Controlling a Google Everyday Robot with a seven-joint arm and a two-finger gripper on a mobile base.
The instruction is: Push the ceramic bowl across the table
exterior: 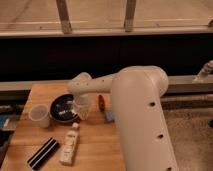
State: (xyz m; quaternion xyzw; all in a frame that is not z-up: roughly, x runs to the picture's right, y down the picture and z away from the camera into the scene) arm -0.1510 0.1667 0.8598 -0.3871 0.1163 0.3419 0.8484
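Note:
The ceramic bowl (63, 107) is round, black and glossy with whitish marks inside. It sits on the wooden table (95, 145) at the left of its middle. My white arm reaches in from the right, and my gripper (81, 106) is down at the bowl's right rim, touching or just beside it. The arm covers the right side of the table.
A small translucent whitish cup (39, 115) stands just left of the bowl. A white bottle (69, 145) and a black striped bar (43, 153) lie near the front. A blue object (108, 116) and a small red-brown thing (101, 102) sit right of the gripper.

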